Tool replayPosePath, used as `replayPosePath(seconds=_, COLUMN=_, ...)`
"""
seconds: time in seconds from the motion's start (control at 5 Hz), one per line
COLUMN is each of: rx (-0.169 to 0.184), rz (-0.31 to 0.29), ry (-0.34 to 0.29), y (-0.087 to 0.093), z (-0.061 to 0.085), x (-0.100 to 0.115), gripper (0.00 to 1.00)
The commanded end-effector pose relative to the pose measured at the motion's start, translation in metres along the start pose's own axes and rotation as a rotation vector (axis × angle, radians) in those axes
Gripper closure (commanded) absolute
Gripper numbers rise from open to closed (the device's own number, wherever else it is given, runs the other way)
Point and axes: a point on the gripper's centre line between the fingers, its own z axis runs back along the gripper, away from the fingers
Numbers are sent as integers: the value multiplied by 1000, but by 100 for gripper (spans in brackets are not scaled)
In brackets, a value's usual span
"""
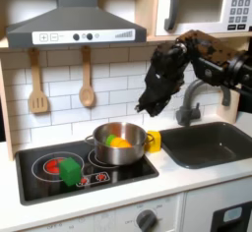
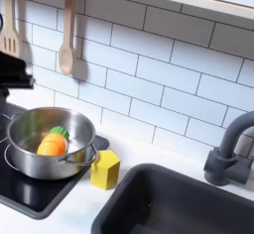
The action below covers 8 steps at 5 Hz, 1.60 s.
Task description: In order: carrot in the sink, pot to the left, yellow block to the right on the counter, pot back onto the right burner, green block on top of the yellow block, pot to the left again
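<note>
The steel pot [image 1: 120, 145] stands on the right burner [image 1: 96, 158] of the black cooktop, and the orange carrot [image 1: 116, 141] lies inside it. In the second exterior view the carrot [image 2: 52, 142] rests tilted in the pot [image 2: 45, 157]. The yellow block [image 1: 154, 141] [image 2: 105, 169] sits on the cream counter [image 1: 118, 199] touching the pot's side, between the pot and the sink [image 1: 212, 144] [image 2: 179, 203]. The green block [image 1: 70, 170] sits on the left burner. My black gripper [image 1: 145, 106] [image 2: 14, 77] hangs in front of the pot, higher than its rim, apart from it; its fingers are too dark to read.
A dark faucet [image 1: 188, 109] [image 2: 230, 151] rises behind the sink. Two wooden utensils [image 1: 87, 79] hang on the tiled wall under the range hood. A microwave [image 1: 202, 8] is mounted at the upper right of the first exterior view.
</note>
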Motion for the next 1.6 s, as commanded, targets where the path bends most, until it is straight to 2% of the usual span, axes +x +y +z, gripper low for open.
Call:
replayPosePath(seconds=0.0, rx=-29, rz=21, ry=-129, y=9, z=7, x=28, gripper=100)
replayPosePath(seconds=0.2, rx=-7, rz=12, ry=-215, y=15, z=13, x=42, gripper=100)
replayPosePath(seconds=0.8, rx=-8, rz=49, ry=-310, y=18, z=8, x=84, gripper=100)
replayPosePath(seconds=1.0, rx=-9, rz=55, ry=-336, y=19, z=10, x=92, gripper=100)
replayPosePath(seconds=1.2, rx=-28, rz=76, ry=-379, y=21, z=14, x=97, gripper=100)
replayPosePath(seconds=1.4, rx=-52, rz=65, ry=-399, y=14, z=11, x=97, gripper=100)
